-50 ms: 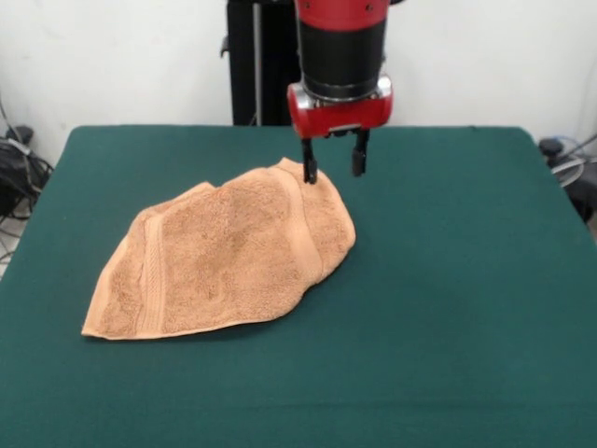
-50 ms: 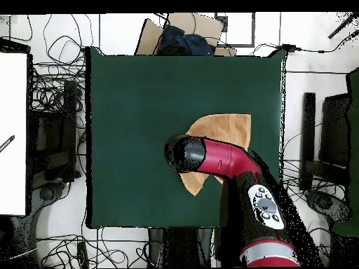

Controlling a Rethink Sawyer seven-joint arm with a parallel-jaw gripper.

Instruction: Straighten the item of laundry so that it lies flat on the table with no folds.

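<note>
The towel [image 1: 224, 257] lies doubled over, left of centre on the table [image 1: 466, 280]; the claw [image 1: 334, 161] hangs spread and empty high above its right-hand fold; best to pinch only the upper layer there; drag low, outward.

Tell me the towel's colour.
Light orange-tan towel; clearest in the front view.

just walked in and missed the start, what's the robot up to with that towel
The red and black arm has its gripper open, poised above the right edge of an orange-tan towel on the green table. Both fingers are well above the towel; nothing is gripped. The towel is still folded over itself and rumpled, not flat, so the straightening isn't done.
</note>
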